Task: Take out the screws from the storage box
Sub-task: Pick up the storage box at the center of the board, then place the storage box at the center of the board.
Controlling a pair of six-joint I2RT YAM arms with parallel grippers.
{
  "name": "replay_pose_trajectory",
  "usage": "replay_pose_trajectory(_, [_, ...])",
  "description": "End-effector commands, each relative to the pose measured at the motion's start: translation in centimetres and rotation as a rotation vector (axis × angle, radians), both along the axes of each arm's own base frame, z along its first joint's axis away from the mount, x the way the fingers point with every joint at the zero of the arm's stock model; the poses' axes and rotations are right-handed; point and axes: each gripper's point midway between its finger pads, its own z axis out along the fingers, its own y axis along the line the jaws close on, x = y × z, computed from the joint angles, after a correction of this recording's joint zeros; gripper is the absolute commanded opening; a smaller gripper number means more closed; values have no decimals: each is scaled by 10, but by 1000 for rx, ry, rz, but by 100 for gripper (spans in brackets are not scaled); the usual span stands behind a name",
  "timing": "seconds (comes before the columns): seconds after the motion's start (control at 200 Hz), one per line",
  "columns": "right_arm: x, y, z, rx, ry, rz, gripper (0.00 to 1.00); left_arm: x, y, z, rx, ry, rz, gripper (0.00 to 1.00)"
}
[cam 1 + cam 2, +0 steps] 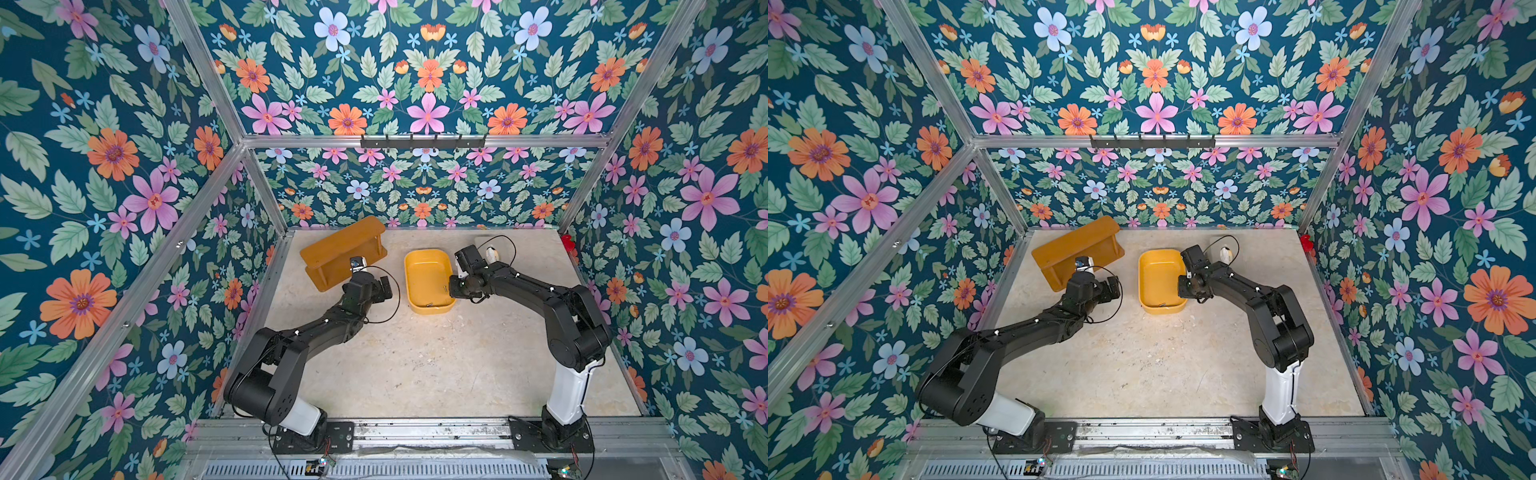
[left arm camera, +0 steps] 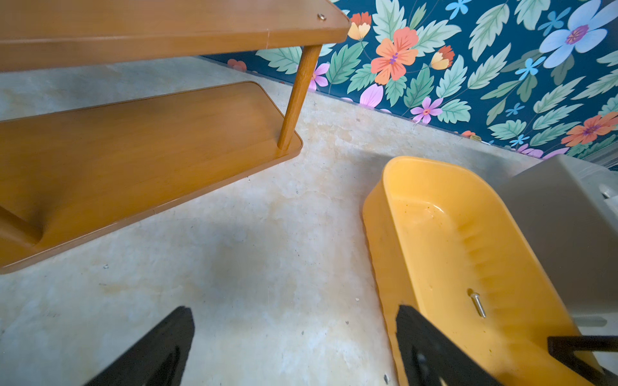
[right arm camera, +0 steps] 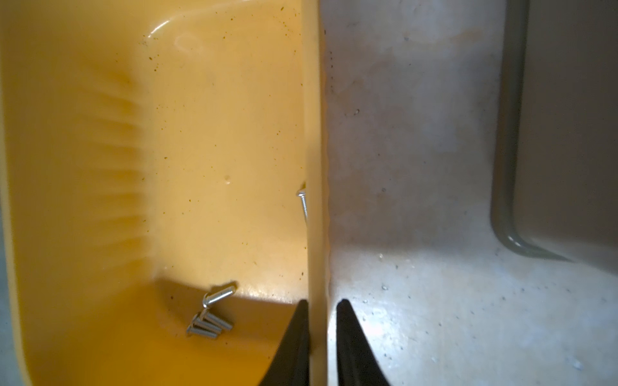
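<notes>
Pinches the 3 o'clock wall of the storage box (image 3: 316, 133) in the right gripper (image 3: 322, 302), probably to tip out the screws (image 3: 209, 326) heaped at its 6 o'clock end, and holds the left gripper (image 2: 293, 310) wide apart, empty, at 9 o'clock.

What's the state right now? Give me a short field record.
storage box: yellow, upright, right of the wooden shelf
screws: inside the box; cluster at the near end, one along the gripped wall
right gripper: jaws closed on the box's side wall
left gripper: jaws open, empty, beside the box
progress: no screw seen outside yet
</notes>
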Motion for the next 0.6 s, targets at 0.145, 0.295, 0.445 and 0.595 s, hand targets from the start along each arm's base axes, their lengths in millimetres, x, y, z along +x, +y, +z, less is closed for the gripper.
replay_pose_trajectory(0.145, [-17,-6,26,12,64,-51,0,2,1,11,35,1,1,99])
replay_pose_trajectory(0.295, [-50,-3,61,56,212,-31,0,1,4,17,136,55,47,99])
replay_pose_trajectory(0.445, [-80,-6,85,123,283,-17,0,-4,-1,29,111,51,23,99])
replay_pose_trajectory(0.595, [-116,-14,93,151,334,-4,0,-15,-5,33,82,76,-9,99])
